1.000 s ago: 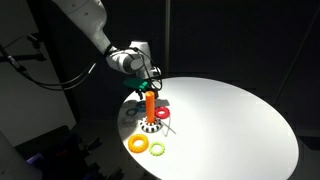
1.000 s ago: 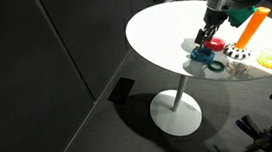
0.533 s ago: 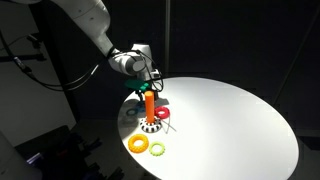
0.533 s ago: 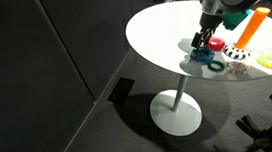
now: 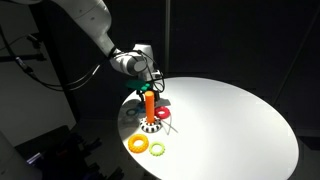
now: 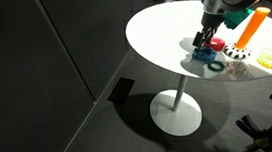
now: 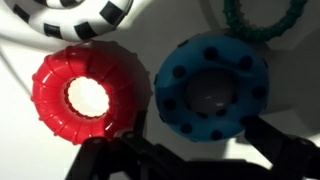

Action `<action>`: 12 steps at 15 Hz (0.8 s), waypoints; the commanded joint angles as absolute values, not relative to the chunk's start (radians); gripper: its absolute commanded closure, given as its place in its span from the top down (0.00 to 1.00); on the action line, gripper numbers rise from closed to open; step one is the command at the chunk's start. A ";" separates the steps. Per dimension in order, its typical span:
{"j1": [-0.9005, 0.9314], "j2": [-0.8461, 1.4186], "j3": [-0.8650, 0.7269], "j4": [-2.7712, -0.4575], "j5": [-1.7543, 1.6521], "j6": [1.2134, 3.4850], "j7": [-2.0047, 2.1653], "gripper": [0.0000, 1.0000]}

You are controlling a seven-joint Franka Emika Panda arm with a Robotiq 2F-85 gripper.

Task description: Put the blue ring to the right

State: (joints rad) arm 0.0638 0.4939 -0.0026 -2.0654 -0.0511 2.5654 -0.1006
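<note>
- The tool hangs low over the rings, its fingers spread wide and gripping nothing.
- The blue ring lies flat just ahead of the fingers, near the surface edge on the arm's side.
- The red ring lies just beside it, so a finger may land on it or drag it along.
- The striped base and teal ring crowd the far side, and the flat ring may slip out as the tool closes.
</note>
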 commanded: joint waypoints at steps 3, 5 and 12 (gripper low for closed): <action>0.034 0.497 -0.007 -2.064 -0.067 2.551 -0.096 1.00; 0.026 0.497 -0.009 -2.066 -0.066 2.551 -0.097 1.00; 0.003 0.496 -0.020 -2.073 -0.067 2.554 -0.100 1.00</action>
